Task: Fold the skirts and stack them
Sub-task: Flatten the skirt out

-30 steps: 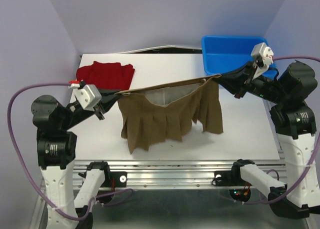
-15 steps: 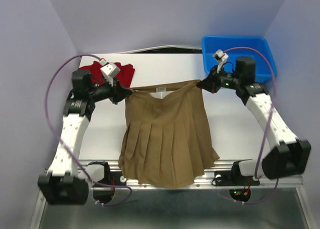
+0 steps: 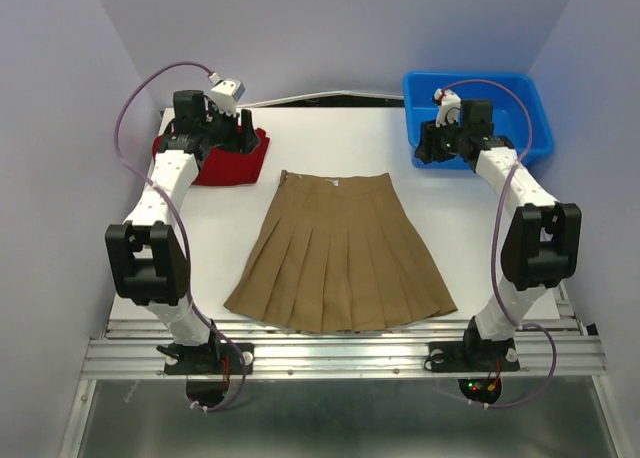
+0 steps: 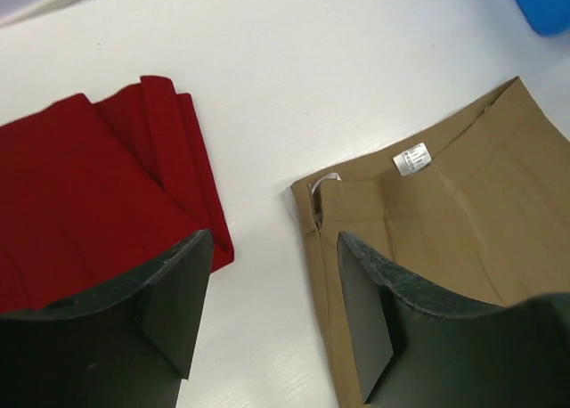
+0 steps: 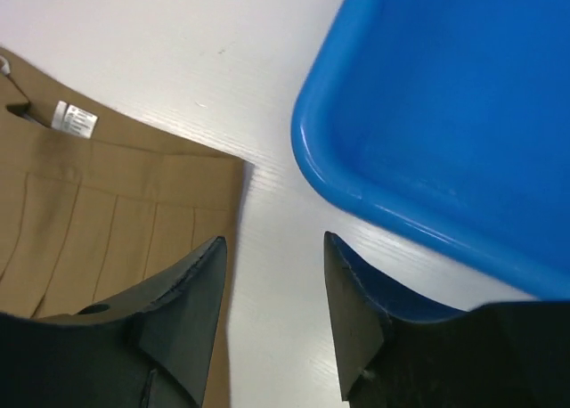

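Note:
The tan-brown pleated skirt [image 3: 340,253] lies spread flat in the middle of the white table, waistband toward the back. The deep red skirt [image 3: 225,160] lies folded at the back left. My left gripper [image 3: 245,138] hovers open above the gap between the two skirts. In the left wrist view the red skirt [image 4: 89,185] is on the left, the tan waistband corner [image 4: 427,212] on the right, and nothing sits between the left gripper's [image 4: 274,248] fingers. My right gripper [image 3: 425,150] hangs open over bare table beside the tan skirt's right waist corner [image 5: 107,221]; the right gripper [image 5: 274,243] holds nothing.
A blue plastic bin [image 3: 470,76] stands at the back right corner, its rounded wall [image 5: 392,203] just right of my right fingers. The tan skirt's hem reaches close to the table's near edge [image 3: 330,330]. Bare white table [image 3: 330,138] lies behind the waistband.
Both grippers have let go of the tan skirt's waistband and opened. The skirt now lies flat on the table. Both arms have drawn back toward the far corners.

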`<state>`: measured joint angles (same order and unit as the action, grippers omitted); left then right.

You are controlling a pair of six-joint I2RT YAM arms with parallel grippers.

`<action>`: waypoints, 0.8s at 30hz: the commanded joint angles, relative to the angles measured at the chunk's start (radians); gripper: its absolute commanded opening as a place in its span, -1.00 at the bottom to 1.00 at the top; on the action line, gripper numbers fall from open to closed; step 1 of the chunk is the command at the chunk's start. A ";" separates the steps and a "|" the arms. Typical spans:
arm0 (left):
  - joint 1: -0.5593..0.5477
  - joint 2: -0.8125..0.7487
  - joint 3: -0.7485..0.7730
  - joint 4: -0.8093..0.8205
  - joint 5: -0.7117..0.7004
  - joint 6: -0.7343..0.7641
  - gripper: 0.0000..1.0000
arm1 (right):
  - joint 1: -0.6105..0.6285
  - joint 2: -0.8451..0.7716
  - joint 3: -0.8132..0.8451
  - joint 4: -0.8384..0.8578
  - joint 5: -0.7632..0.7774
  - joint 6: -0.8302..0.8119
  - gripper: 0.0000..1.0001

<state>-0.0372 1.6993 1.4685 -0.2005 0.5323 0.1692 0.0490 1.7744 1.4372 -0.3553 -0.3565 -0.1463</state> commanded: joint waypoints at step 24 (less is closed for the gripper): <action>-0.265 0.161 -0.242 -0.225 -0.069 0.095 -0.28 | 0.216 0.096 -0.334 -0.304 -0.025 -0.406 -0.62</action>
<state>-0.3019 1.7588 1.1053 -0.4389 0.4633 0.3073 0.2180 1.8492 1.1790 -0.5865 -0.4183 -0.5087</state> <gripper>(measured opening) 0.377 0.204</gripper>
